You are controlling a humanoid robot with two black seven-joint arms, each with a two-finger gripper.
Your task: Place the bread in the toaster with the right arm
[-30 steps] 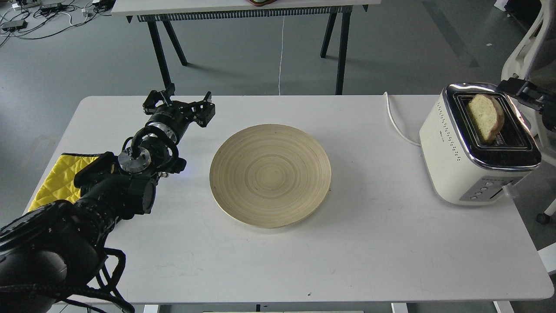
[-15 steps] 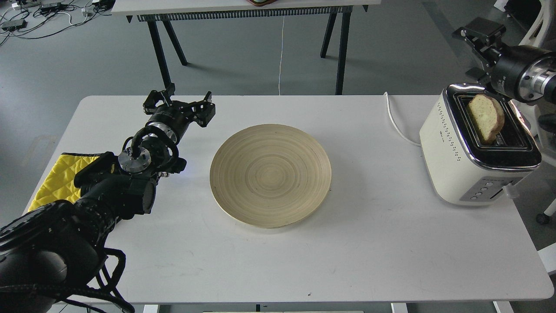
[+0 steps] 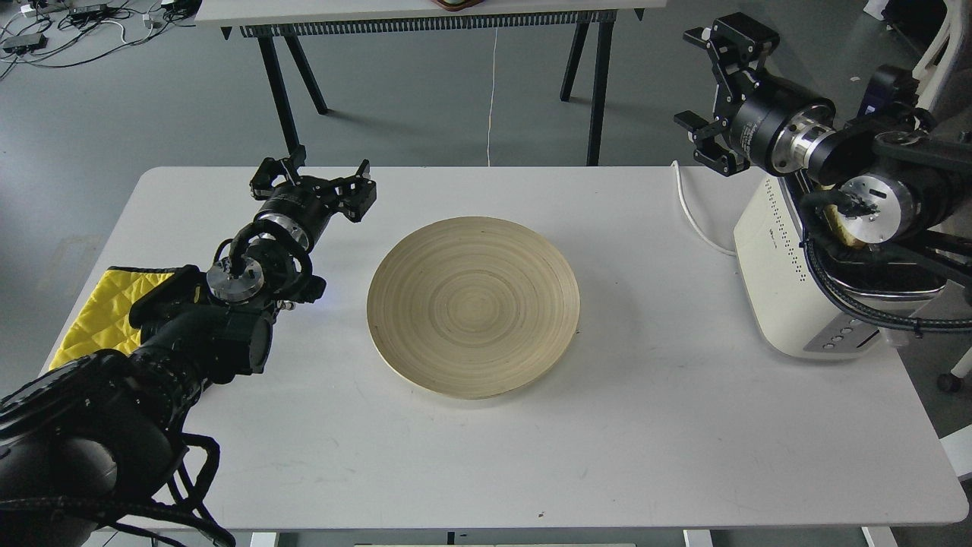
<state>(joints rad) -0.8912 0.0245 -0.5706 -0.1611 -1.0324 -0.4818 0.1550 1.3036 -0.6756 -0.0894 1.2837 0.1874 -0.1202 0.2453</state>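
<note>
Right gripper (image 3: 710,91) raised above table's far right corner, fingers spread, nothing between them. Right arm (image 3: 873,190) crosses over toaster (image 3: 774,281), hiding its chrome top and slots. Toaster sits at right edge of table (image 3: 645,425), white cord (image 3: 687,209) trailing toward far edge. Bread (image 3: 835,226): only small tan sliver visible behind arm's wrist joint, over toaster top, below and right of gripper, well apart from fingers. Wooden plate (image 3: 472,305) at table centre, bare. Left gripper (image 3: 315,182) near far left, fingers apart, holding nothing. Yellow cloth (image 3: 95,311) at left edge.
</note>
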